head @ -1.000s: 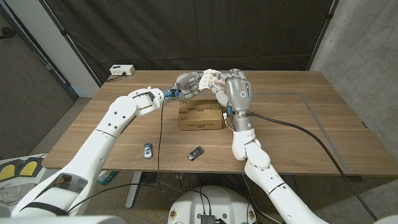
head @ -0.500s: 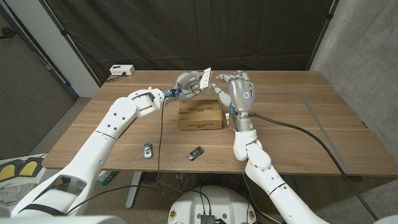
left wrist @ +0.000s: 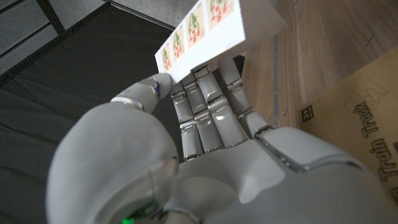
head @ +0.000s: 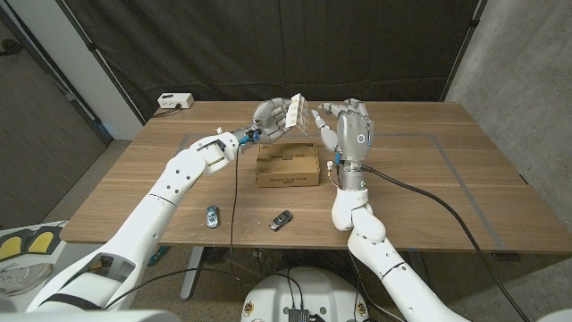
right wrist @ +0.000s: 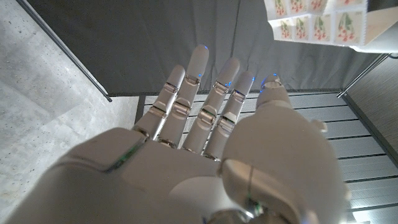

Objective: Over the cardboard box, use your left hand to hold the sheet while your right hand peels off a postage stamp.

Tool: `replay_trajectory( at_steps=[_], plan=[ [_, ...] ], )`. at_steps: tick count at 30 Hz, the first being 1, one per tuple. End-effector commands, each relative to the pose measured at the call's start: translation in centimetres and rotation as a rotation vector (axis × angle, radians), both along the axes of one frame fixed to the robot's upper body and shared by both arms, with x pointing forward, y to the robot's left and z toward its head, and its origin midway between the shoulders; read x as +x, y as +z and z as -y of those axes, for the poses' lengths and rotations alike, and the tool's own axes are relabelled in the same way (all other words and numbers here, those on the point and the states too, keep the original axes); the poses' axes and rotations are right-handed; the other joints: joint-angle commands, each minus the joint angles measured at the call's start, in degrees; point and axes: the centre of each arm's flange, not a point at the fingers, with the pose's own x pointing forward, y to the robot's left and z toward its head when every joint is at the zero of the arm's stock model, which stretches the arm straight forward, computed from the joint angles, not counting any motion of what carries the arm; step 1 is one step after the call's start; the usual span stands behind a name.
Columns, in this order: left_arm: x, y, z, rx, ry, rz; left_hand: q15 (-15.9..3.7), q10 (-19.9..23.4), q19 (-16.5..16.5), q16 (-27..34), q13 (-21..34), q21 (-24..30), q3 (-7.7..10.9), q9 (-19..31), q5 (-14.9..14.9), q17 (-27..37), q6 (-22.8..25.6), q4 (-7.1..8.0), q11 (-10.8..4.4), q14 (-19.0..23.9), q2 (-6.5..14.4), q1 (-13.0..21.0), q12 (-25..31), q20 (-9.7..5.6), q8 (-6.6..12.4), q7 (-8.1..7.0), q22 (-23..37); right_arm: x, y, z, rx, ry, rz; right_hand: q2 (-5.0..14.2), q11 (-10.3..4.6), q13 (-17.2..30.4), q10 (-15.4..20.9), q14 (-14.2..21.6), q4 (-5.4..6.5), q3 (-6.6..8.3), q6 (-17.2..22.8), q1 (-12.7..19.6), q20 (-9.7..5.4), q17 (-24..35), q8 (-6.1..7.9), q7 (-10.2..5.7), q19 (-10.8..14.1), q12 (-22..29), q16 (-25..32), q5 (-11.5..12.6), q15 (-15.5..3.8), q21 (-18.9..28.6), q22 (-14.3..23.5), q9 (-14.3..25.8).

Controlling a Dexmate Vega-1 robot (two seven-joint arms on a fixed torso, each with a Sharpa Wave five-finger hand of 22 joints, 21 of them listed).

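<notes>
Head view: the left robot hand (head: 273, 117) is holding the stamp sheet (head: 298, 111) above the cardboard box (head: 288, 165) on the table (head: 447, 179), while the right robot hand (head: 350, 132) is hovering beside it, fingers spread and holding nothing. Left wrist view: the fingers (left wrist: 208, 102) are pinching the sheet's (left wrist: 214, 28) lower edge. Right wrist view: the right robot hand (right wrist: 205, 143) is reaching, fingers apart, near the sheet (right wrist: 320, 22).

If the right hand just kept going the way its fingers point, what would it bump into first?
Probably the sheet of stamps held up by the left hand over the cardboard box. The right hand is open, fingertips aimed toward the sheet's edge. Depth is unclear, so it might pass just beside it.
</notes>
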Motion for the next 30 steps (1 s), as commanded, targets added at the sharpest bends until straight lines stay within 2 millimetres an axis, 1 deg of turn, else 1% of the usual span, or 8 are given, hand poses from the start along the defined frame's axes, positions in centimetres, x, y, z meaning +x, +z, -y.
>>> replay_trajectory(
  at_steps=[1,6,8,10,12,18,24,30],
  plan=[
    [0.6,-0.1,0.3,-0.026,-0.039,0.033,-0.98,1.1,1.1,-0.7,3.2,-0.8,5.39,6.1,3.9,-1.4,-3.1,-0.74,-3.5,0.5,1.4,-1.2,1.1,-3.09,3.76,0.85,0.1,-0.4,0.3,-0.2,0.03,0.033,0.028,0.33,-0.04,0.3,0.7,0.6,0.05,-0.32,0.7,0.0,-0.27,0.3,0.32,-0.03,-0.3,0.3,0.4,-0.2,-6.92,0.5,0.3,0.1],
    [0.9,0.0,0.6,-0.045,-0.073,0.038,-1.07,-1.7,2.5,-1.6,5.7,-3.5,6.82,11.5,6.4,-3.5,-6.4,2.19,-3.91,0.2,2.8,-3.9,1.7,-3.5,6.73,0.68,-0.1,-0.5,0.5,-0.5,0.028,0.029,0.016,0.25,-0.04,0.5,0.7,0.5,-0.08,-0.41,0.8,0.0,-0.24,0.4,0.26,-0.04,-0.5,0.3,0.6,-0.5,-6.93,0.7,0.5,0.0],
    [1.0,0.0,0.9,-0.059,-0.104,0.036,-1.11,-3.2,3.8,-1.5,6.8,-5.0,7.81,15.0,7.4,-4.5,-10.5,4.0,-3.73,0.5,3.8,-5.3,1.9,-3.52,8.03,0.93,-0.1,-0.5,0.5,-0.5,0.032,0.025,0.013,0.17,-0.05,0.6,0.7,0.4,-0.13,-0.48,0.7,0.0,-0.22,0.4,0.21,-0.04,-0.5,0.4,0.6,-0.6,-6.91,0.8,0.6,0.0],
    [1.1,-0.1,1.1,-0.062,-0.116,0.031,-1.24,-4.6,4.5,-1.5,7.9,-6.1,8.48,18.3,8.1,-5.3,-13.0,4.78,-3.62,0.8,4.0,-6.0,2.2,-3.87,9.67,0.95,-0.1,-0.5,0.5,-0.5,0.025,0.029,0.009,0.04,-0.04,0.7,0.7,0.5,-0.15,-0.62,0.7,-0.1,-0.19,0.5,0.17,-0.05,-0.6,0.4,0.8,-0.7,-6.86,0.9,0.7,-0.1],
    [1.1,-0.1,1.2,-0.073,-0.112,0.016,-1.27,-5.4,5.3,-1.5,9.3,-7.1,8.97,21.3,8.4,-5.9,-14.6,5.64,-3.29,1.0,4.1,-6.8,3.0,-4.03,11.49,0.62,0.0,-0.6,0.5,-0.4,0.025,0.024,0.009,0.0,-0.05,0.8,0.7,0.4,-0.19,-0.67,0.7,-0.1,-0.14,0.5,0.14,-0.05,-0.7,0.4,0.7,-0.8,-6.88,1.0,0.7,-0.1],
    [1.3,-0.3,1.8,-0.102,-0.142,0.0,-1.38,-7.6,7.5,-1.5,12.7,-10.3,10.75,29.3,8.4,-6.8,-21.1,8.64,-2.63,1.6,5.2,-8.6,4.9,-4.45,15.41,1.48,0.0,-0.8,0.5,-0.5,0.008,0.04,-0.017,-0.19,-0.05,1.1,0.7,0.3,-0.29,-0.86,0.7,-0.2,-0.1,0.6,0.03,-0.05,-0.9,0.4,0.9,-1.0,-6.85,1.2,0.9,-0.2],
    [1.4,-0.2,2.6,-0.118,-0.161,-0.003,-1.54,-8.2,8.0,-1.4,13.7,-11.4,11.18,32.6,7.9,-6.8,-22.9,9.35,-2.3,2.0,5.3,-9.1,5.6,-4.73,17.27,1.84,0.1,-1.1,0.6,-0.6,0.004,0.032,-0.05,-0.61,-0.03,1.5,0.4,0.3,-0.19,-1.39,0.5,-0.8,0.0,0.8,-0.05,-0.05,-1.3,0.4,1.4,-1.3,-6.69,1.5,1.2,-0.2],
    [1.2,0.0,3.1,-0.104,-0.144,0.006,-1.56,-8.0,8.3,-1.5,13.7,-12.0,11.44,33.5,7.6,-7.0,-22.7,9.34,-2.35,2.1,5.1,-9.2,6.0,-5.03,18.28,2.03,0.1,-1.6,0.7,-0.7,-0.013,0.019,-0.081,-1.95,-0.03,2.5,-1.2,-0.9,-0.27,-2.55,-1.5,-1.7,0.35,1.4,-0.93,0.04,-2.4,-0.2,1.9,-1.7,-6.73,2.1,1.8,0.0]
  ],
)
